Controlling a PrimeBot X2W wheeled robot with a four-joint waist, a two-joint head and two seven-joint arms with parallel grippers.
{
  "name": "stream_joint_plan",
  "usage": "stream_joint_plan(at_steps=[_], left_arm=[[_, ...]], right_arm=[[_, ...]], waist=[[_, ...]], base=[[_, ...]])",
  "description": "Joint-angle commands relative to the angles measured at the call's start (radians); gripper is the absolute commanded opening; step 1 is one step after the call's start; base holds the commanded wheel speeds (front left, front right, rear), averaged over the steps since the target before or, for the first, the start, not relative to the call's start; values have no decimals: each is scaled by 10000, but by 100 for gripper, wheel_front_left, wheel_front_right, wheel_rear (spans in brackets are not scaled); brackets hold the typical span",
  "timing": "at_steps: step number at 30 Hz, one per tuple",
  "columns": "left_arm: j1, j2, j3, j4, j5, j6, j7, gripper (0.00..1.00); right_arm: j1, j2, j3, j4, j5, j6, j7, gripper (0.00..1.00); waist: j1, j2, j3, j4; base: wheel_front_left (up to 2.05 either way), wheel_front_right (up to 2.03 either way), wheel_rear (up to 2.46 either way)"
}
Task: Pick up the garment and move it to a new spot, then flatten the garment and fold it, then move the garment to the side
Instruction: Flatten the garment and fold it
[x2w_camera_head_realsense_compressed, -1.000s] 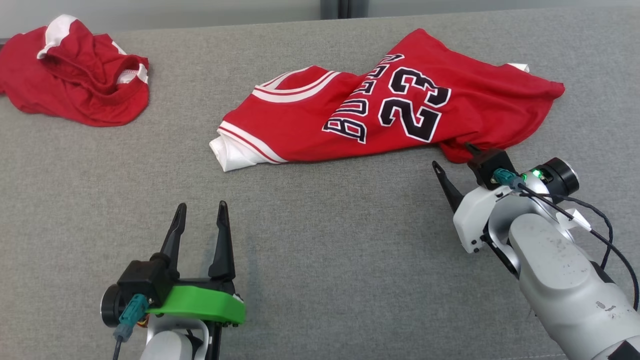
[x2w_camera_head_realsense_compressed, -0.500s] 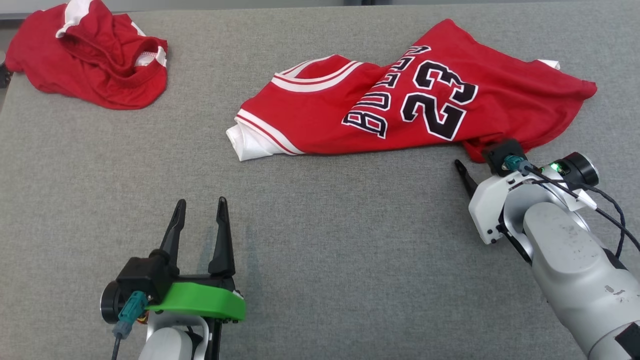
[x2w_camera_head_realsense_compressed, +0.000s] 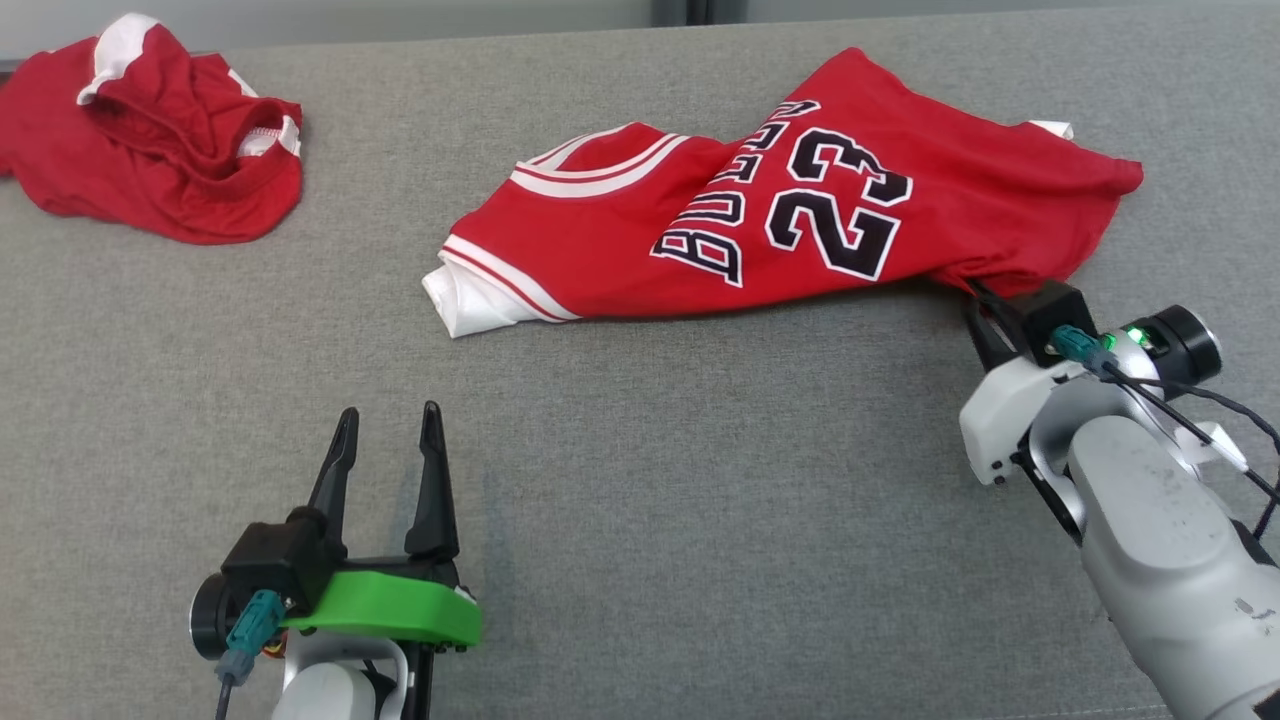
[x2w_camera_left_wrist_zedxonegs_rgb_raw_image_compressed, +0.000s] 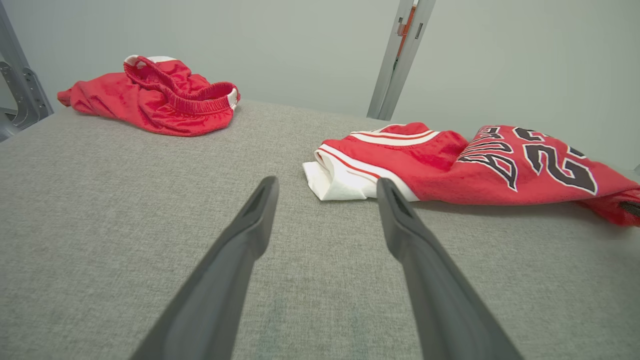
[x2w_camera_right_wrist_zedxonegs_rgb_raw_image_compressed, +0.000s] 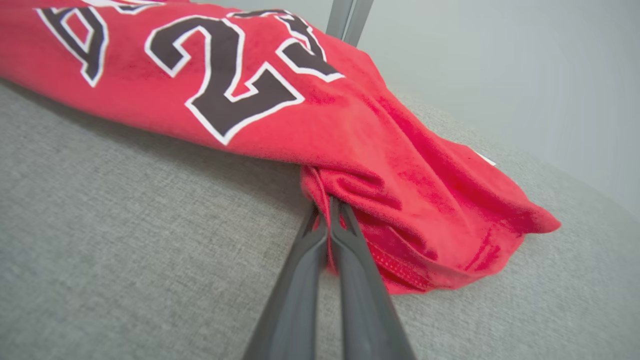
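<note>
The right gripper (x2w_camera_right_wrist_zedxonegs_rgb_raw_image_compressed: 326, 207) is seen closed, with a bunched fold at the near right edge of the red number 23 jersey (x2w_camera_head_realsense_compressed: 800, 215) pinched between its two fingers. The jersey is spread, crumpled, across the far middle and right of the grey fabric-covered table (x2w_camera_head_realsense_compressed: 640, 480), its white-trimmed end turned to the left. The left gripper (x2w_camera_head_realsense_compressed: 388, 425) is held spread wide and empty over the near left, well apart from the jersey. Red shorts (x2w_camera_head_realsense_compressed: 150, 160) are heaped at the far left corner.
</note>
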Motion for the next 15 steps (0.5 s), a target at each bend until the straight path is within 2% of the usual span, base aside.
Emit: stream_joint_plan(at_steps=[1, 8, 12, 15], left_arm=[[121, 27, 79, -6, 20, 37, -5, 100], [330, 27, 205, -63, 155, -53, -5, 100], [356, 27, 202, -58, 206, -96, -5, 100], [308, 28, 184, -19, 236, -133, -5, 100]], right_arm=[[427, -145, -207, -379, -51, -17, -106, 0], [2783, -526, -1985, -3318, -369, -17, 342, 0], [4033, -334, -3168, -4630, -452, -17, 941, 0], [4565, -159, -3865, -4980, -541, -17, 1098, 0]], waist=[[0, 0, -162, -202], [0, 0, -330, -579], [0, 0, -317, -687], [0, 0, -307, -709]], base=[[0, 0, 0], [0, 0, 0], [0, 0, 0], [0, 0, 0]])
